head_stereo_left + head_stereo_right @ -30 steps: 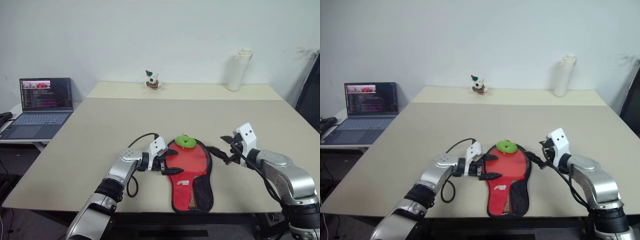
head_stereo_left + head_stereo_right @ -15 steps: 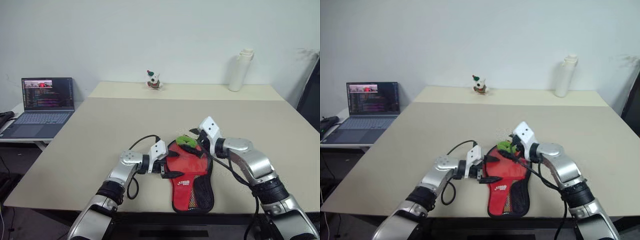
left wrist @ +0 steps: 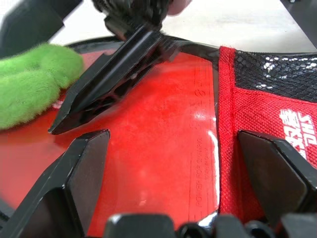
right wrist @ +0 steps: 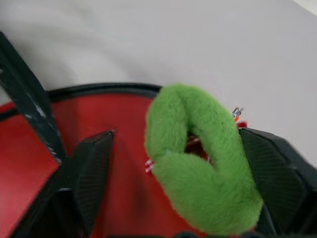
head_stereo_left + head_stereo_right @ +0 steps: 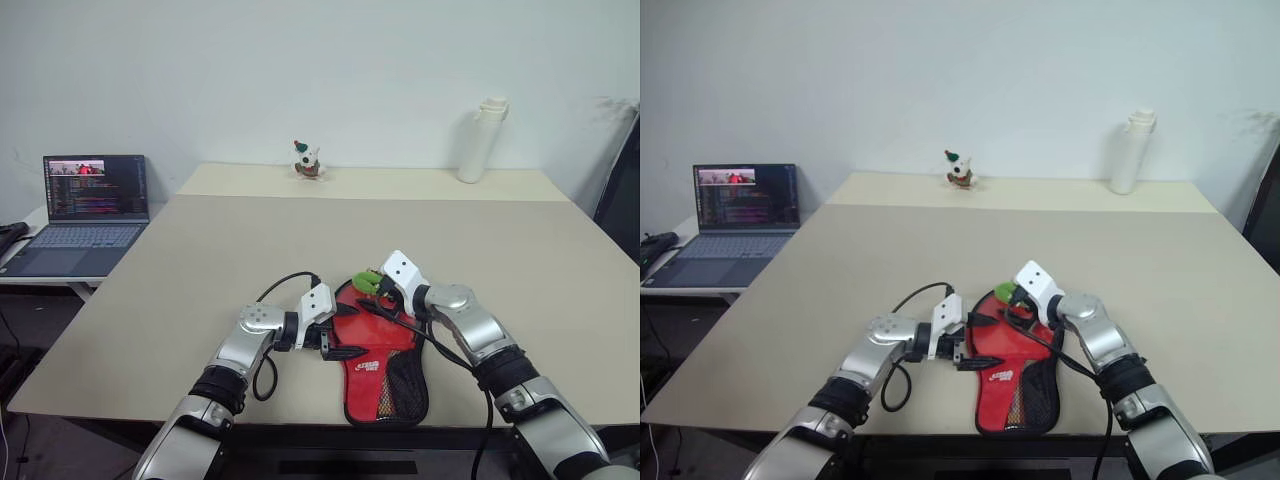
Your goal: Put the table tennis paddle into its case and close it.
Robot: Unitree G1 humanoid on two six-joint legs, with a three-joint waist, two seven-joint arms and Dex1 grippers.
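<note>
1. Nearest, at the lower centre of the left eye view, lies the case (image 5: 383, 350), red side up, its mesh pocket and white logo toward the near table edge.
2. The table tennis paddle (image 3: 148, 144) sits inside it. Its smooth red rubber shows in the left wrist view next to the red fabric edge of the case, so the insertion looks done.
3. The round head of the pouch is not yet zipped, and I judge closing to be the whole of what is left.
4. The left gripper (image 5: 333, 338), left of centre, points across at the case's left edge. Its fingers are spread wide with the paddle face between them, clamping nothing.
5. The right gripper (image 5: 372, 296) is just below centre in that view, at the top of the case. Its fingers stand apart on either side of the green fuzzy charm (image 4: 200, 158). Whether the pads touch the fluff, I cannot tell.
6. A grip on the charm would probably serve to draw the zip round the head.
7. Farther back, the table (image 5: 250, 230) carries a small toy figure (image 5: 305, 160) and a white bottle (image 5: 480, 140) at its far edge. A laptop (image 5: 85, 215) stands at the left.
</note>
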